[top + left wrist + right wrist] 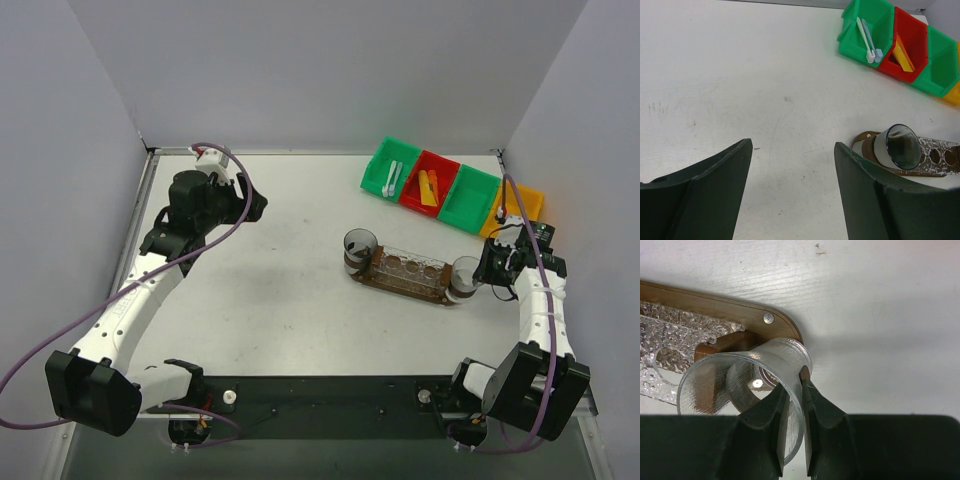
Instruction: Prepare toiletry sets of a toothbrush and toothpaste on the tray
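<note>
The dark brown wooden tray (372, 280) lies mid-table with a clear holder rack (410, 268) on it. An empty clear cup (359, 247) stands at its left end. My right gripper (794, 390) is shut on the wall of a second empty clear cup (742, 382) at the tray's right end (745, 315), one finger inside the cup and one outside. White toothbrushes (393, 178) lie in a green bin; orange and yellow toothpaste tubes (429, 188) lie in the red bin. My left gripper (792, 150) is open and empty over bare table at the far left.
A row of bins stands at the back right: green (392, 167), red (428, 182), green (471, 197), yellow (522, 207). Grey walls enclose the table on three sides. The right arm (540, 310) runs along the right edge.
</note>
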Robot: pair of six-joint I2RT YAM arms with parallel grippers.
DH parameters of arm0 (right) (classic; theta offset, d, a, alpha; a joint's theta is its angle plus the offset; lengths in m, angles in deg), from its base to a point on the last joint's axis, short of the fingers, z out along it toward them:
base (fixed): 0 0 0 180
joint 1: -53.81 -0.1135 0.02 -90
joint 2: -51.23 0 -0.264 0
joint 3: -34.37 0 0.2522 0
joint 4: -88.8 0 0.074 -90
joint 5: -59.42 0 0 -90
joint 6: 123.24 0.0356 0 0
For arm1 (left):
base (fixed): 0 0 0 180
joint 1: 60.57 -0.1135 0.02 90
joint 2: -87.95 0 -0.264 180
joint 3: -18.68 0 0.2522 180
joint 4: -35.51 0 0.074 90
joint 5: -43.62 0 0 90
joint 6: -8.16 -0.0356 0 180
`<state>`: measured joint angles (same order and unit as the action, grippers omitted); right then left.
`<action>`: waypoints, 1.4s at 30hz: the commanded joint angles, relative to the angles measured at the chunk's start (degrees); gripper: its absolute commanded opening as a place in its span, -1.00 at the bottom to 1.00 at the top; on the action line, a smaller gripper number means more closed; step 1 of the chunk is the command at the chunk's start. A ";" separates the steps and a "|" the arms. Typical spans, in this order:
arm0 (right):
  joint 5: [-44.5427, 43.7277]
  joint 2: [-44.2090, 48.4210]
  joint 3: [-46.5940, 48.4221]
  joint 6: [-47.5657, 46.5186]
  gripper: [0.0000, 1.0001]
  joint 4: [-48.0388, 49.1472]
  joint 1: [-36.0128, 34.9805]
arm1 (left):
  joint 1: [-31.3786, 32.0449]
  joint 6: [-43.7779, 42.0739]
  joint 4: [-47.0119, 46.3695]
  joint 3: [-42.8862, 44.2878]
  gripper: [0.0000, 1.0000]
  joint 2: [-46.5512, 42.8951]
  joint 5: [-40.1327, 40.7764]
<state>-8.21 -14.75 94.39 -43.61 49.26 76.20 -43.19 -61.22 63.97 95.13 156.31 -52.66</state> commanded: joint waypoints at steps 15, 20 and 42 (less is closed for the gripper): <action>-2.24 -0.38 1.99 2.99 -0.24 -0.85 -0.42 | -0.51 0.03 -3.19 0.32 0.54 -1.47 -0.22; -2.68 0.23 2.43 4.57 -0.14 -0.94 0.02 | -0.60 0.03 -3.10 0.32 0.54 -1.38 -0.13; -1.37 4.28 11.30 5.18 -0.12 -6.82 0.55 | -0.60 0.30 -2.92 0.41 0.54 -1.03 -0.57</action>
<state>-11.23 -11.84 100.97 -38.69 45.50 76.37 -43.43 -61.17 63.99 95.13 156.31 -52.66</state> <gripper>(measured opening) 0.440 0.773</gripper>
